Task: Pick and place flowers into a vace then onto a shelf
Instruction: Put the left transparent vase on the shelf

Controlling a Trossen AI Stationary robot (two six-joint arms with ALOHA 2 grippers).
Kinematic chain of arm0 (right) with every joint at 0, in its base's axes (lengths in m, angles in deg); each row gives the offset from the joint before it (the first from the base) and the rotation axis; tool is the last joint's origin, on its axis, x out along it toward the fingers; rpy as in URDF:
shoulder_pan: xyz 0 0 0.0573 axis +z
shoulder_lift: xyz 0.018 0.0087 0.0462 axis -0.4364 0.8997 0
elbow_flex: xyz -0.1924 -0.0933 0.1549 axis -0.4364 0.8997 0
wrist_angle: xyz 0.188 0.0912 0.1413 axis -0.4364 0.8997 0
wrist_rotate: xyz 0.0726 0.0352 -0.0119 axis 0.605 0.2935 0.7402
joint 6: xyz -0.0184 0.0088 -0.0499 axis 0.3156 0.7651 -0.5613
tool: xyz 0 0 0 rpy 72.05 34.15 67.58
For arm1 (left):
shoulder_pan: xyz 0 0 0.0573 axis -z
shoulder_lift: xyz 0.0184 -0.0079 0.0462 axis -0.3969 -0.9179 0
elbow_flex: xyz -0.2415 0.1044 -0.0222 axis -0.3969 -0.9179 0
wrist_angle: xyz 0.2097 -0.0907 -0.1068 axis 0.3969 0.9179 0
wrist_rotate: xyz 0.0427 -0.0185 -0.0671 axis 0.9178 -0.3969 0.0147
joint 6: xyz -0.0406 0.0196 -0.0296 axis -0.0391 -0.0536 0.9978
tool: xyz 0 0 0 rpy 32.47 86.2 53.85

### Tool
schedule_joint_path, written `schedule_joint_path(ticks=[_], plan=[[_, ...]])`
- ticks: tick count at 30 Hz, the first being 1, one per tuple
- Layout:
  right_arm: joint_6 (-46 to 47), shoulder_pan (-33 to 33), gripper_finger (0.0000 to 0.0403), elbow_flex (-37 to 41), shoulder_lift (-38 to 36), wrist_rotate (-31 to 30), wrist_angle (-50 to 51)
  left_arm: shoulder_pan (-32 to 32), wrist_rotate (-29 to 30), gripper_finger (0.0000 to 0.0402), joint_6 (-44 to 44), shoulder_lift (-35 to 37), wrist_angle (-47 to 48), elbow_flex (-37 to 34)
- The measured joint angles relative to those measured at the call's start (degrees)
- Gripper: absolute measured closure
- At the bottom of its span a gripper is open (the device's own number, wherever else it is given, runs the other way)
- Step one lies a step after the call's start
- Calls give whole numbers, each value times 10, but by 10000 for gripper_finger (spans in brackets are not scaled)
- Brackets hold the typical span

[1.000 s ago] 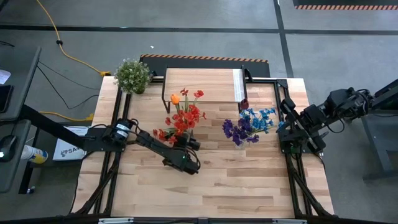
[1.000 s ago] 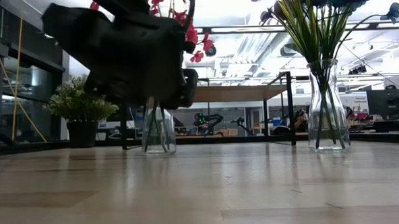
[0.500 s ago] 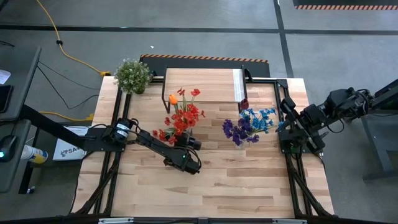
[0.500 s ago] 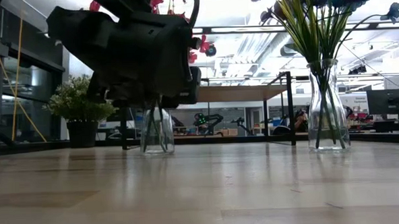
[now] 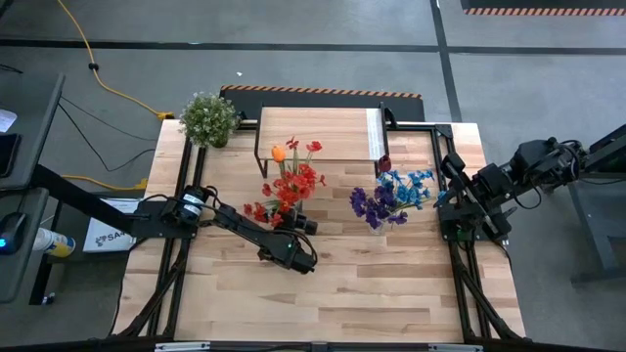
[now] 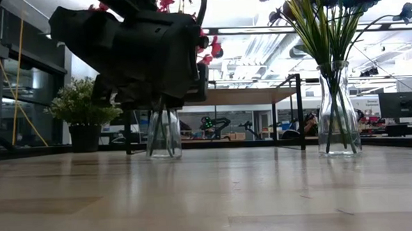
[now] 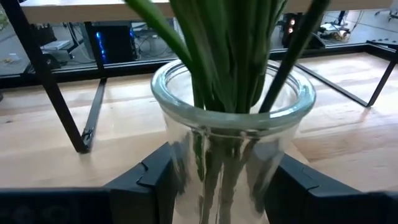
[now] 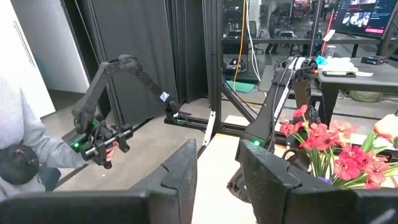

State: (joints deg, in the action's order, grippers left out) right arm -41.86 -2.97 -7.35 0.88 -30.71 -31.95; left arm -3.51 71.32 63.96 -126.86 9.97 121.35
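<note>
The left pincer (image 7: 219, 186) is clasping the glass vase (image 7: 231, 134) of red flowers (image 5: 290, 186), presumably for lifting onto the shelf (image 5: 318, 135); the right pincer (image 8: 217, 174) is idling narrow at the surface (image 5: 342, 284) edge.

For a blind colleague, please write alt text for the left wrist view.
The left gripper has a dark finger on each side of a clear glass vase holding green flower stems. Behind stand the shelf's black legs on the wooden table.

Robotics lab: more robot arms (image 8: 106, 106) behind.
</note>
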Motion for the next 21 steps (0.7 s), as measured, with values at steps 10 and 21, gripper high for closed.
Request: schedule_joint_path(ticks=[10, 21], plan=[[0, 0, 289, 0, 0, -10, -1, 0, 1, 191, 70, 0, 164, 74], [0, 0, 289, 0, 0, -11, -22, 0, 29, 191, 134, 32, 298, 166]])
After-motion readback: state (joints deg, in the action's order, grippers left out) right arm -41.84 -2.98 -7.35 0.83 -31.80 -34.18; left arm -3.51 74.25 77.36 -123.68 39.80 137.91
